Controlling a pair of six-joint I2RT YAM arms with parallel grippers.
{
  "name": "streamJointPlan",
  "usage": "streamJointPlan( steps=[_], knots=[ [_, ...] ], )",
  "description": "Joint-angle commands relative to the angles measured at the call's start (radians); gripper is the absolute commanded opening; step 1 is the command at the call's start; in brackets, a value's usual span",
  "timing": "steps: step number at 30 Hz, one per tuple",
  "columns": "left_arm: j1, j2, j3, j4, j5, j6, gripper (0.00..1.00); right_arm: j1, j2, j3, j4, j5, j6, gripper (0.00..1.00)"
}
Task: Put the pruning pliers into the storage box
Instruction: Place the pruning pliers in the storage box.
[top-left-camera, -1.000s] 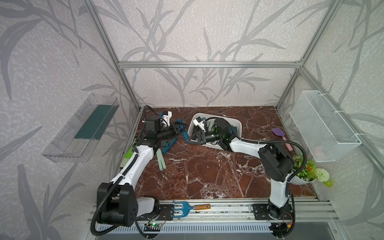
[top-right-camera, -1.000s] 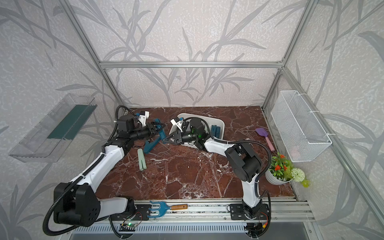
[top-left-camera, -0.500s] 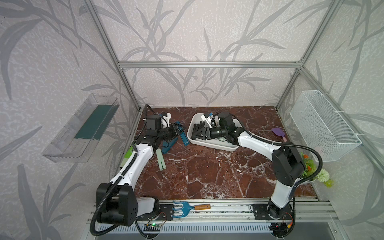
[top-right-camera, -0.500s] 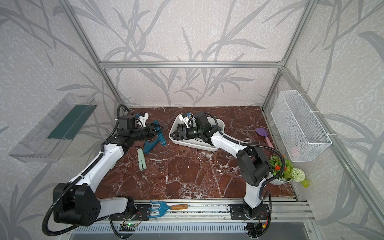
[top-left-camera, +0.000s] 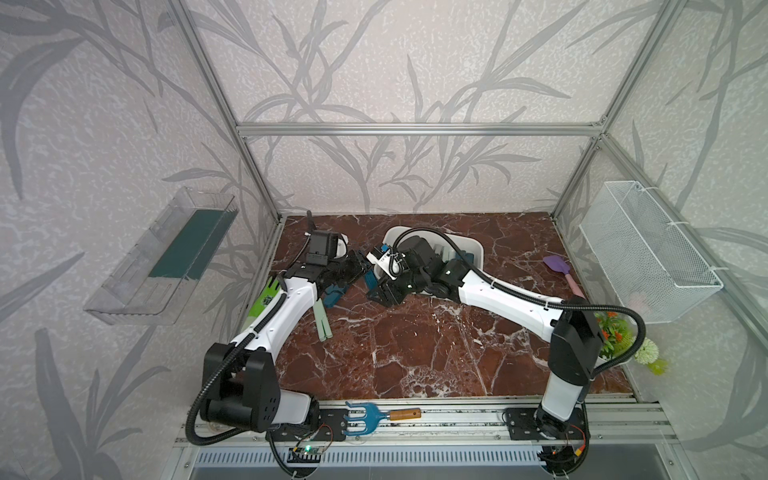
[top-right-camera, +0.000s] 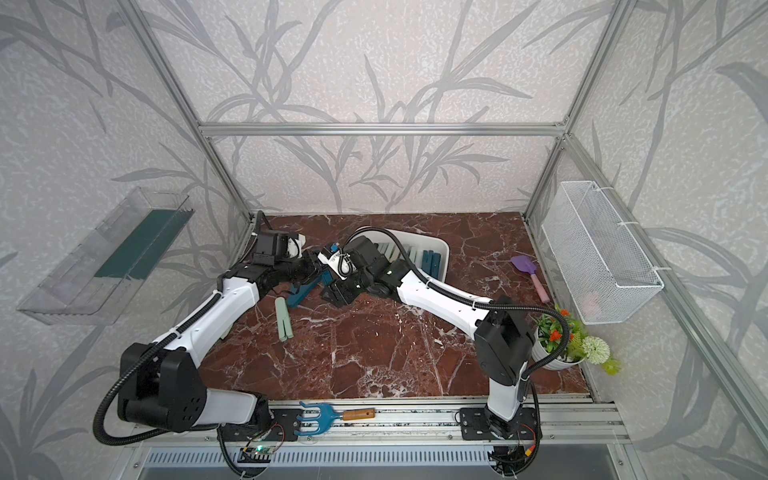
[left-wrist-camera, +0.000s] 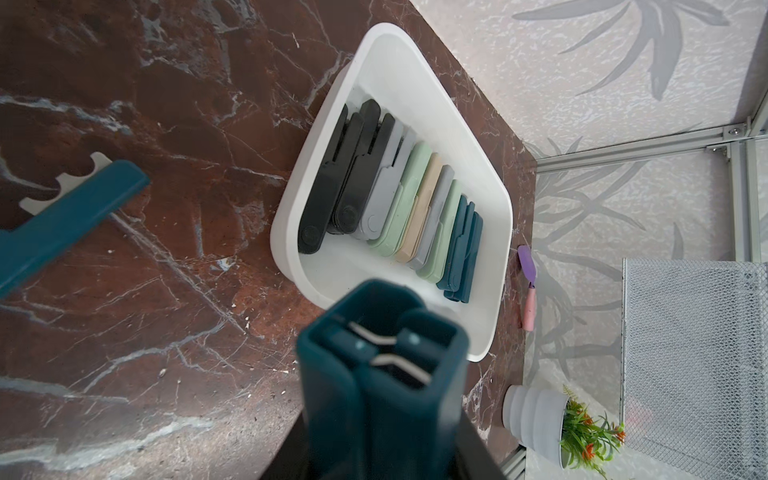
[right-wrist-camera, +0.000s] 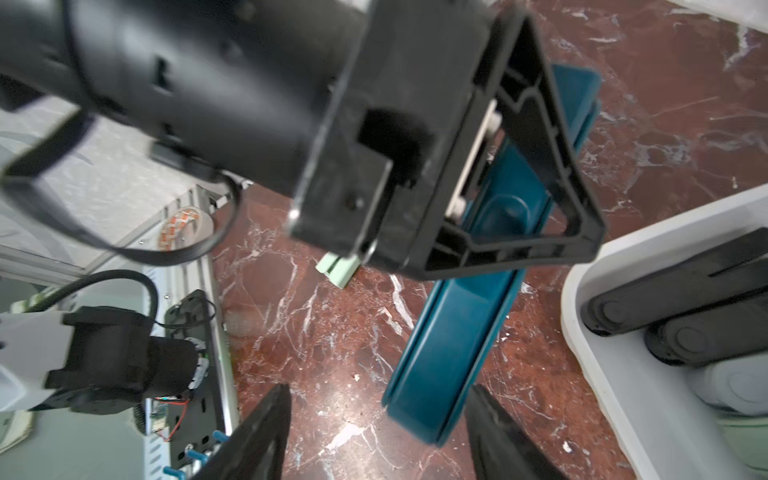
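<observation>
The left gripper (right-wrist-camera: 473, 183), a blur in the right wrist view, hides the middle of the teal pliers (right-wrist-camera: 457, 332) and all but one end of a mint pair (right-wrist-camera: 338, 268); the right gripper (right-wrist-camera: 380, 392) and the box (right-wrist-camera: 602, 395) are cut off by the frame there. In the left wrist view the teal pliers blur, their near end out of frame. In a top view, what may be something pink (top-left-camera: 636, 298) in the basket (top-left-camera: 648, 249) is too faint to name.

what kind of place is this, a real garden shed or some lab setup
Probably a robot lab test cell dressed as a garden corner: an aluminium frame with leaf-print wall panels, two arms bolted to a front rail, and props like the blue hand rake and potted plant.
</observation>
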Motion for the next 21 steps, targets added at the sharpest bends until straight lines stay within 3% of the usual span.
streamJointPlan(
  steps=[1,5,9,14,17,19,21],
  knots=[
    [-0.006,-0.035,0.039,-0.003,-0.015,-0.033,0.27,-0.001,0.042,0.047,-0.060,0.113,-0.033,0.66],
    [-0.008,-0.042,0.031,0.001,0.003,-0.038,0.27,-0.001,0.055,0.059,-0.040,0.134,-0.021,0.63],
    [-0.009,-0.039,0.018,0.015,0.016,-0.047,0.27,-0.001,0.060,0.063,-0.003,0.131,0.000,0.49],
    [-0.014,-0.024,0.005,0.028,0.021,-0.047,0.28,0.001,0.074,0.072,0.018,0.126,0.014,0.42],
    [-0.019,-0.010,-0.004,0.040,0.027,-0.055,0.28,0.001,0.084,0.075,0.020,0.127,0.021,0.31],
    [-0.024,-0.007,-0.005,0.042,0.023,-0.056,0.28,0.001,0.084,0.072,0.022,0.134,0.026,0.30],
    [-0.026,-0.003,-0.002,0.040,0.021,-0.053,0.28,0.001,0.084,0.072,0.022,0.146,0.029,0.36]
  ],
)
